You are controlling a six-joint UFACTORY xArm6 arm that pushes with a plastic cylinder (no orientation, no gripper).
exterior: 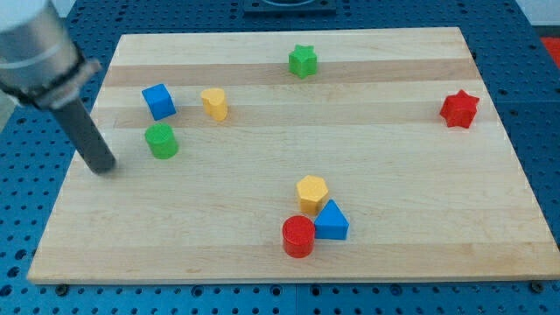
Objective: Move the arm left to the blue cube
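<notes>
My tip (103,166) is resting on the worktop (367,254) near its left edge, touching nothing; there is no pincer to open or close. The blue cube (158,101) is sitting up-right of it, the green cylinder (162,141) just beside.

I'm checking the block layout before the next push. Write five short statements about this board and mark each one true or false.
1. My tip touches the blue cube. False: it rests apart from it, toward the view's bottom left.
2. The green cylinder lies between my tip and the yellow block. True.
3. The red star sits near the view's left edge. False: it sits near the right edge.
4. The red cylinder, blue triangular block and yellow hexagonal block cluster together. True.
5. The green star is at the view's bottom. False: it is near the top.
</notes>
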